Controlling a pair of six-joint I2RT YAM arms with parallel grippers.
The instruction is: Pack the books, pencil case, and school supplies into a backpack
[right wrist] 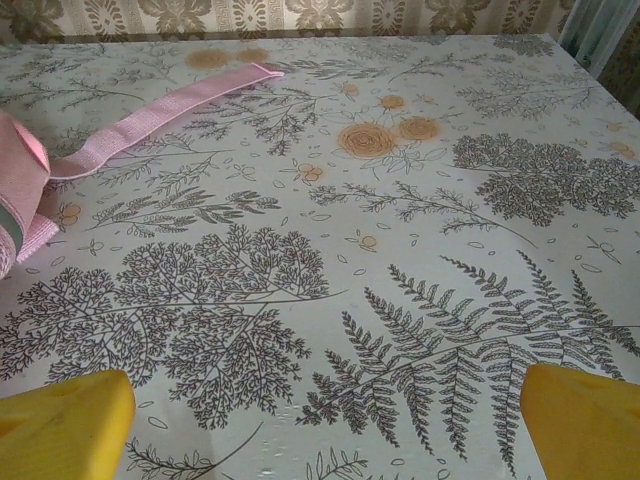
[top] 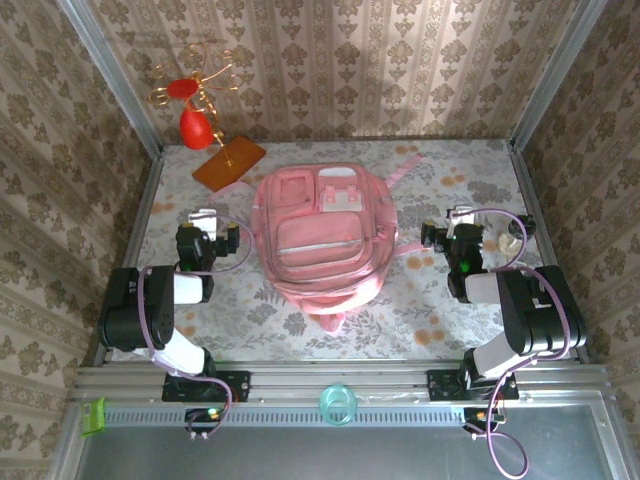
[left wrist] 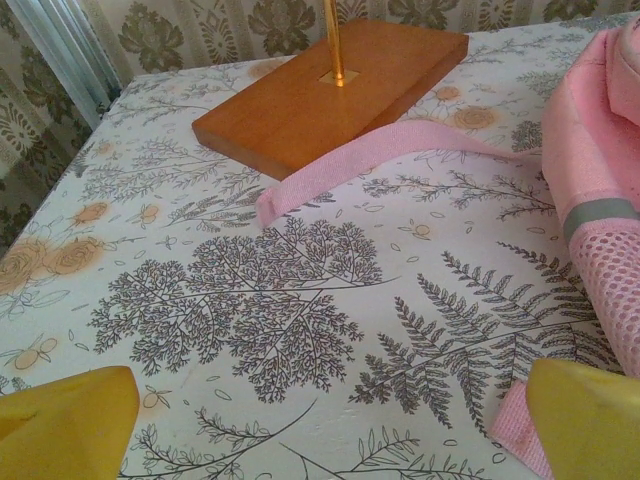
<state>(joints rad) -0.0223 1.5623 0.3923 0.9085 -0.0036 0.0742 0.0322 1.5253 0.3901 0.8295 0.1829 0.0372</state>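
Note:
The pink backpack (top: 325, 240) lies flat in the middle of the table, front pockets up and zipped. My left gripper (top: 205, 222) hovers just left of it, open, with bare tablecloth between its yellow fingertips (left wrist: 65, 425). In the left wrist view the backpack's side (left wrist: 600, 150) fills the right edge and a pink strap (left wrist: 370, 155) trails across the cloth. To the backpack's right, my right gripper (top: 462, 222) stands open over bare cloth, its yellow fingertips (right wrist: 585, 420) wide apart. Another strap (right wrist: 160, 110) lies at that view's upper left. The books, pencil case and school supplies are out of view.
An orange-brown board (top: 228, 160) with a gold wire stand carrying red pieces stands at the back left, close ahead of the left gripper (left wrist: 330, 440). A small whitish object (top: 512, 240) lies right of the right gripper (right wrist: 325, 430). A teal ring (top: 338, 404) rests on the front rail.

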